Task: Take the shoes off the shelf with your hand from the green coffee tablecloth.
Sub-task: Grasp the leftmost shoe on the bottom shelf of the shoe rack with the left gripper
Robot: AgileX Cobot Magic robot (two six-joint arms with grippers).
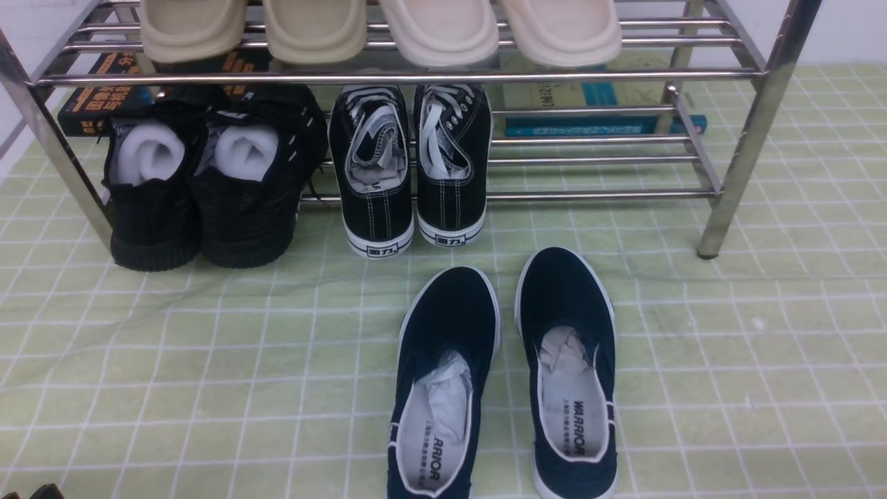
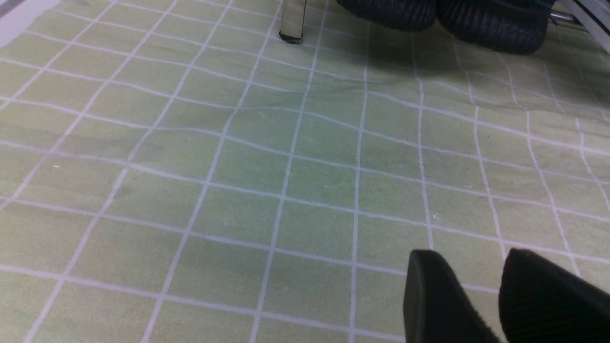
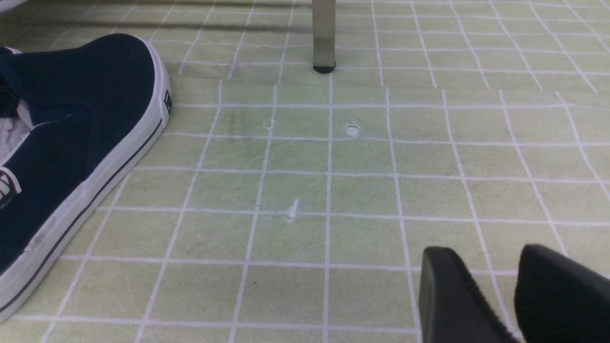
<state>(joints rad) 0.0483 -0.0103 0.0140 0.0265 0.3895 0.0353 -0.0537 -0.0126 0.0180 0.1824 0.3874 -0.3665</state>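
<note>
At the left end of the shelf (image 1: 416, 77), lower tier: the shoes (image 1: 201, 194), heels jutting out just above the green coffee tablecloth (image 1: 208, 360) (white paper stuffing in both). Over bare cloth, short of those heels: the left gripper (image 2: 472, 259), fingers parted, nothing between. Beside a navy slip-on (image 3: 71, 157): the right gripper (image 3: 483, 255), likewise parted and empty.

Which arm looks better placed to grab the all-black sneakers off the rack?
Probably left. The all-black sneakers sit at the left end of the shelf, their heels ahead of the left gripper; the right gripper faces a navy slip-on instead.
</note>
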